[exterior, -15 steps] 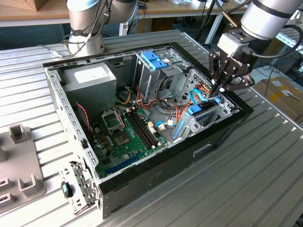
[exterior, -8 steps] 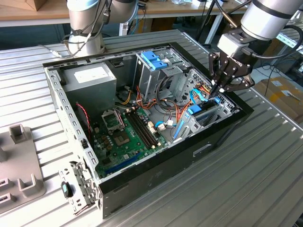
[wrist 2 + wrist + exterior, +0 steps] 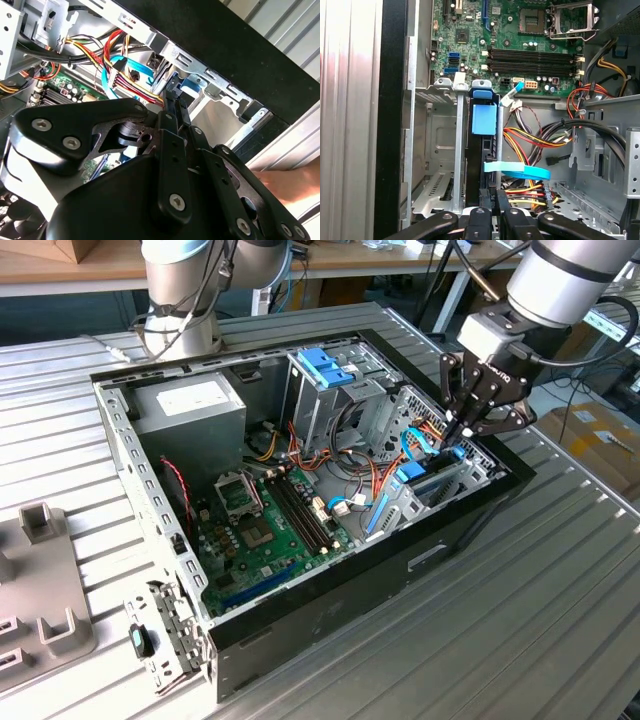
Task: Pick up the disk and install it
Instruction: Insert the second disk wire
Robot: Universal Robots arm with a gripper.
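My gripper (image 3: 466, 430) hangs over the corner of the open computer case (image 3: 330, 625) at the exterior view's right, fingers drawn close together on the top edge of the disk (image 3: 483, 150). The disk stands on edge, partly down in the metal drive bay (image 3: 440, 145), beside the flat blue cable (image 3: 520, 171) and the motherboard (image 3: 265, 525).

An open computer case (image 3: 300, 625) lies on the counter (image 3: 560, 620). Inside, the motherboard (image 3: 265, 530) sits toward the exterior view's left, the power supply (image 3: 190, 415) behind it, and a tall drive cage (image 3: 325, 390) beside that. The claw (image 3: 465, 430) hangs over the drive bay (image 3: 435, 480) at the case's right end (the disk (image 3: 482, 120) stands upright in it).
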